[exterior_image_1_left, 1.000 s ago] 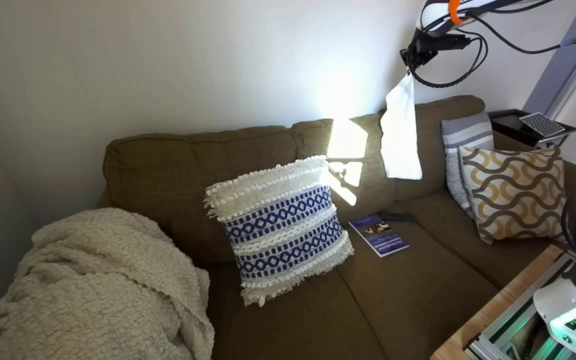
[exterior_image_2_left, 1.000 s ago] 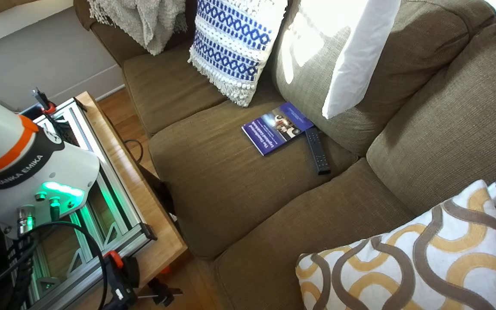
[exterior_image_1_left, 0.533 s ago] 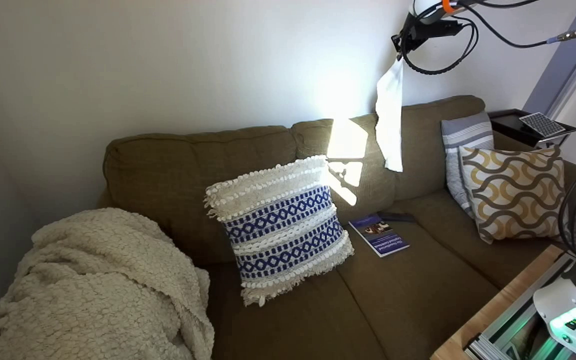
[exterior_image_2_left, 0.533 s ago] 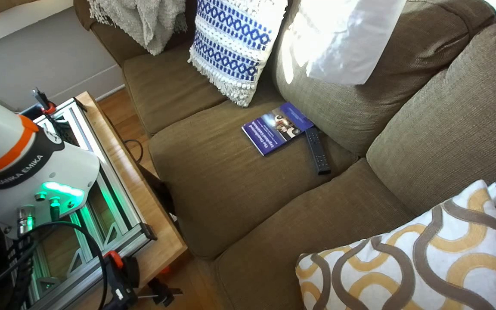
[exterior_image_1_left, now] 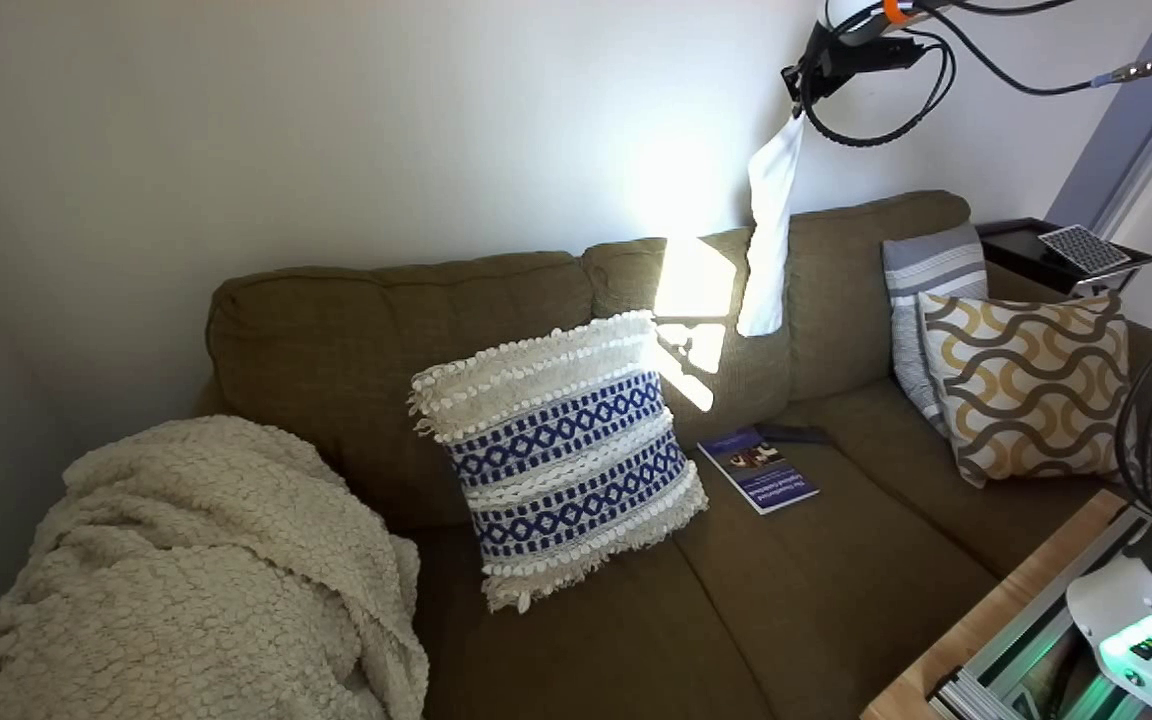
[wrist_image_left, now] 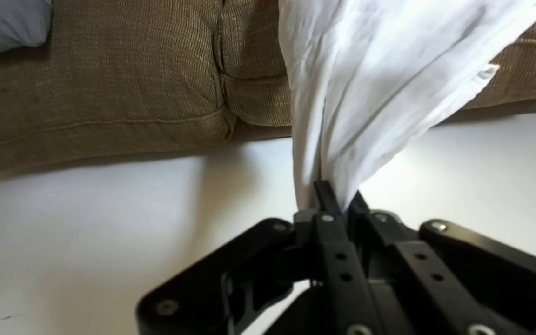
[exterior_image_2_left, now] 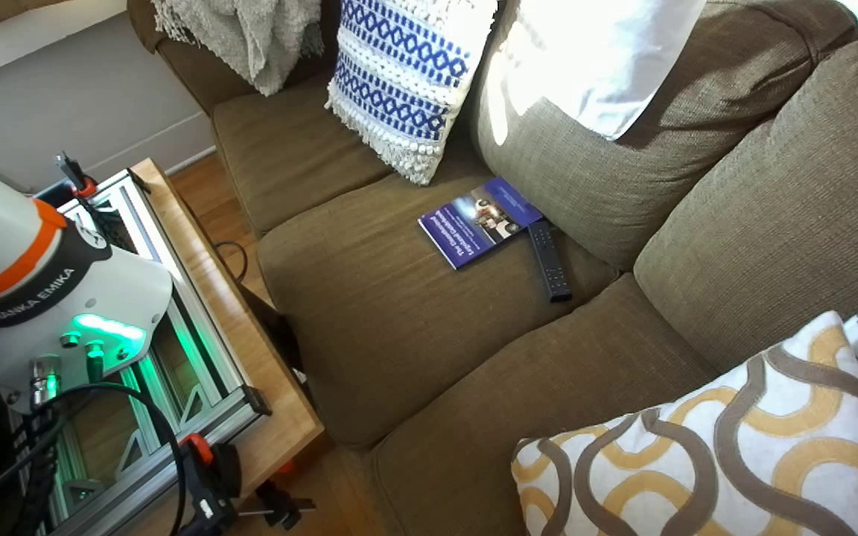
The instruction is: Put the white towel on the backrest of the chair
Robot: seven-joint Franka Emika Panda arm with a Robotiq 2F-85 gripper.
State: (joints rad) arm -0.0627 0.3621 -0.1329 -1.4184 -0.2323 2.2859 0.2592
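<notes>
The white towel [exterior_image_1_left: 768,240] hangs from my gripper [exterior_image_1_left: 797,110] in an exterior view, gathered at the top. Its lower part overlaps the backrest of the olive-brown sofa; I cannot tell whether it touches. In an exterior view the towel's lower end [exterior_image_2_left: 615,74] shows in front of the sofa's back cushion [exterior_image_2_left: 593,186], with the gripper out of frame. In the wrist view the gripper [wrist_image_left: 340,197] is shut on the towel [wrist_image_left: 370,88], which fans out over the sofa backrest [wrist_image_left: 133,79].
A blue-and-white fringed pillow [exterior_image_1_left: 566,460], a cream blanket [exterior_image_1_left: 216,570] and a yellow-grey patterned pillow [exterior_image_1_left: 1031,385] lie on the sofa. A book [exterior_image_2_left: 477,222] and a remote [exterior_image_2_left: 550,260] lie on the seat. The wall [exterior_image_1_left: 416,130] is right behind the backrest.
My gripper has moved up and a little left in an exterior view, carrying the towel. The towel's lower end has risen and swung left; the gripper nearly stands still over the last half second.
</notes>
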